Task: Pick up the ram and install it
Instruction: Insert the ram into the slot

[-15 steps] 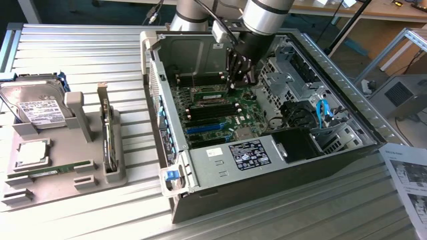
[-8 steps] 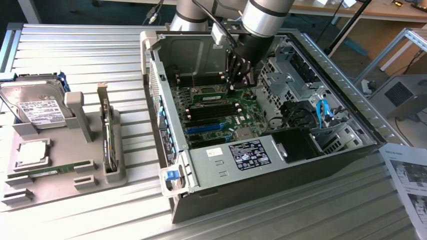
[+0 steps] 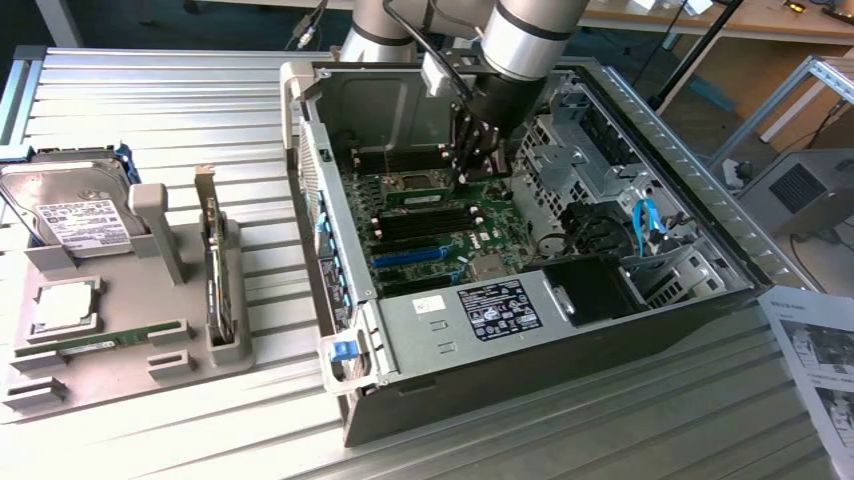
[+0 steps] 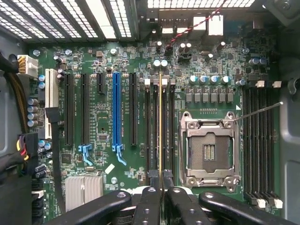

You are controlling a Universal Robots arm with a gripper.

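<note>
The ram (image 4: 161,122) appears edge-on in the wrist view as a thin gold-edged strip. It runs from my gripper (image 4: 161,183) out over the black memory slots (image 4: 151,126) beside the empty processor socket (image 4: 208,150). My gripper is shut on the ram, with one finger on each side of it. In the exterior view my gripper (image 3: 470,175) reaches down into the open computer case (image 3: 441,320). The ram (image 3: 424,199) stretches from the fingers across the motherboard (image 3: 454,235). I cannot tell whether it touches a slot.
A second bank of memory slots (image 4: 260,140) lies beyond the socket, and a blue card slot (image 4: 116,112) is on the other side. On the exterior view's left, a grey fixture (image 3: 174,360) holds a hard drive (image 3: 74,215), a silver processor (image 3: 64,305) and an expansion card (image 3: 214,270). A paper sheet (image 3: 814,360) lies at the right.
</note>
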